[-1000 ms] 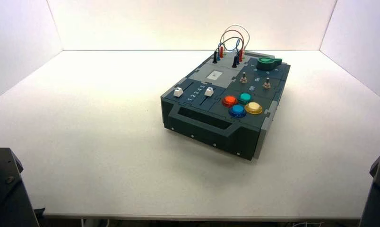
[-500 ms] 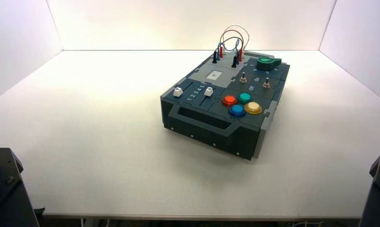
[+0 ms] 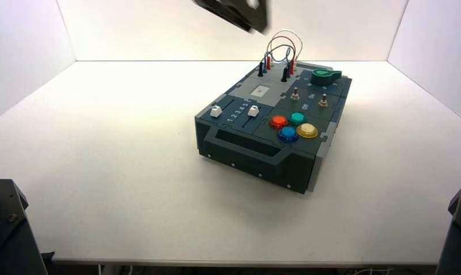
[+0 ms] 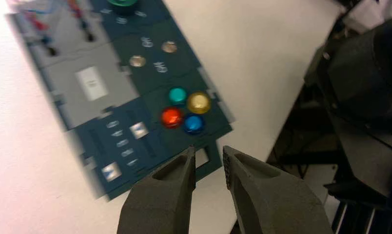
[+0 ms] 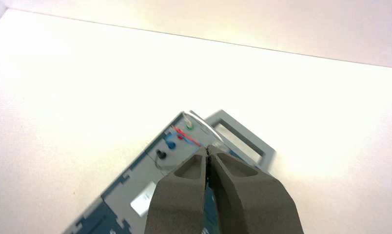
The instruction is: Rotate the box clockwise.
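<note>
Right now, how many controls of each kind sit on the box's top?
Round buttons: 4
White sliders: 2
Toggle switches: 2
Green knob: 1
Total: 9 controls on the box.

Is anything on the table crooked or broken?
Nothing looks broken. The box sits turned at an angle on the table, not square to its edges. The left gripper, more than half open, and the shut right gripper both hang above it, touching nothing.

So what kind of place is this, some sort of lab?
Probably a robot test bench: a bare white table walled by white panels, one practice box of buttons and wires, and cameras over each claw, left and right.
</note>
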Action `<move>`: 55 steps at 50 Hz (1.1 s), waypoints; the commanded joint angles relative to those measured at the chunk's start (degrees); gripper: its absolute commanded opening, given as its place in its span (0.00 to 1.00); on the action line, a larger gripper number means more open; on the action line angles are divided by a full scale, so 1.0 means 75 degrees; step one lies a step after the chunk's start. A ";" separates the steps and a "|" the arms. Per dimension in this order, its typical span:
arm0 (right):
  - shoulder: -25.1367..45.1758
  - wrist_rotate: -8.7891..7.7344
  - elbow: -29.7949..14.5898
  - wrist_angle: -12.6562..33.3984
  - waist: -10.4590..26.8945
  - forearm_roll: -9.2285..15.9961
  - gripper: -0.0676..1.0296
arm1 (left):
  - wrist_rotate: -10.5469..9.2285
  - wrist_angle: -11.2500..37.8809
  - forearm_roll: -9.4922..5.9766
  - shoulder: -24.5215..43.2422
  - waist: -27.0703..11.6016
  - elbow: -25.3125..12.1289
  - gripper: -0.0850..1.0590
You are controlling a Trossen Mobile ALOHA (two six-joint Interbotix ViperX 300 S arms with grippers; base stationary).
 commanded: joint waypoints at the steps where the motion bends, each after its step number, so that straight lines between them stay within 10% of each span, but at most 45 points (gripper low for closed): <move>1: 0.0703 0.0000 -0.0797 0.0105 0.0164 0.0023 0.04 | 0.0023 0.0012 -0.0012 0.0715 -0.0328 -0.0633 0.36; 23: 0.2836 -0.0293 -0.2953 0.1160 0.0457 0.0023 0.04 | 0.0527 0.1102 0.0117 0.2789 -0.0434 -0.2191 0.30; 55: 0.4922 -0.0422 -0.5203 0.2391 0.0469 0.0059 0.04 | 0.1160 0.1406 0.0105 0.3551 -0.0457 -0.2707 0.29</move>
